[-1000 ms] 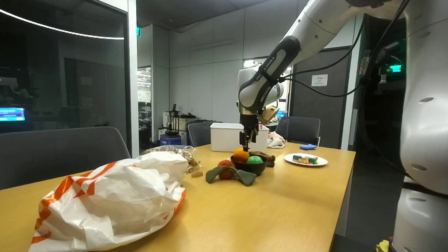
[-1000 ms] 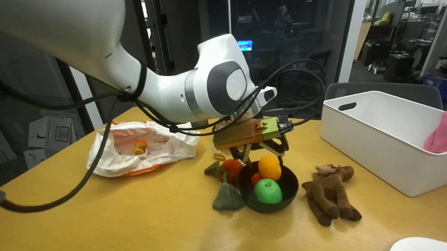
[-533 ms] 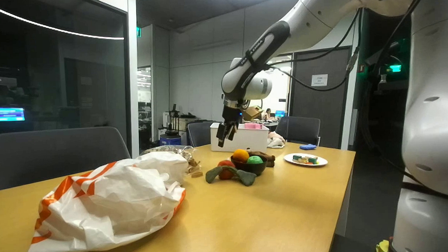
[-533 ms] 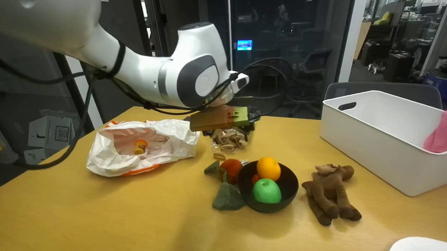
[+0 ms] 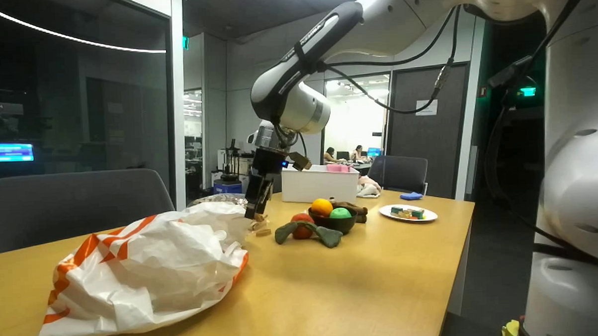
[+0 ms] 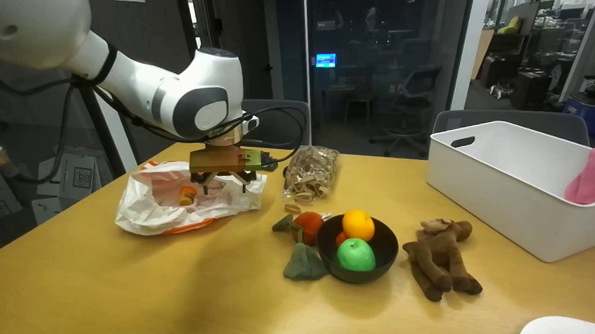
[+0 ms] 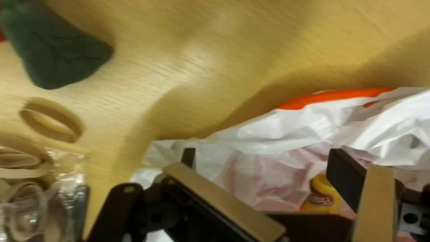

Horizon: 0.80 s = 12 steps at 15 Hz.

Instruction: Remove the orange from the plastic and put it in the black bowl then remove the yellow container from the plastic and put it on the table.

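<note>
The orange (image 6: 359,225) lies in the black bowl (image 6: 389,258) beside a green fruit (image 6: 355,255); the orange (image 5: 322,207) and bowl (image 5: 350,225) also show in an exterior view. The yellow container (image 6: 187,196) with an orange lid lies inside the open white plastic bag (image 6: 138,210). It also shows in the wrist view (image 7: 323,196), partly covered by a finger; in an exterior view the bag (image 5: 153,272) hides it. My gripper (image 6: 224,189) is open and empty, above the bag's right part, right of the container. In the wrist view its fingers (image 7: 265,168) stand wide apart.
A clear bag of brown bands (image 6: 312,171) lies right of the plastic bag. A plush pumpkin with green leaves (image 6: 307,228) touches the bowl's side. A brown plush animal (image 6: 442,258), a white bin (image 6: 494,193) and a white plate (image 5: 386,210) stand further off.
My gripper has moved from the bowl, past the clear bag, over to the plastic bag. The orange stays in the bowl, released.
</note>
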Tool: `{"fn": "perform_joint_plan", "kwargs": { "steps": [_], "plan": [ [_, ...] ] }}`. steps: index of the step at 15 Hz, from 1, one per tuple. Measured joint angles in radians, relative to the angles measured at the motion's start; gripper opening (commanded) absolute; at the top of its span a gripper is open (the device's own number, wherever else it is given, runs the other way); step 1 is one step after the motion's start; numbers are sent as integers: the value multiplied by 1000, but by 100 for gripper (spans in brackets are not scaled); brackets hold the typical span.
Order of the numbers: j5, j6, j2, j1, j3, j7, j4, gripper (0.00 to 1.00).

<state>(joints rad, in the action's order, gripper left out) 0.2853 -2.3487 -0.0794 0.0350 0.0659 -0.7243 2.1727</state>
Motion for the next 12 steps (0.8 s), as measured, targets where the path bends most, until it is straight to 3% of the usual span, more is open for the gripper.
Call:
{"fn": "perform_joint_plan", "kwargs": {
  "steps": [5,12],
  "plan": [
    [59,154,-33,-26,22,-212,-30,100],
    [-5,165,-154,-35,49,-504,-94,100]
  ]
}}
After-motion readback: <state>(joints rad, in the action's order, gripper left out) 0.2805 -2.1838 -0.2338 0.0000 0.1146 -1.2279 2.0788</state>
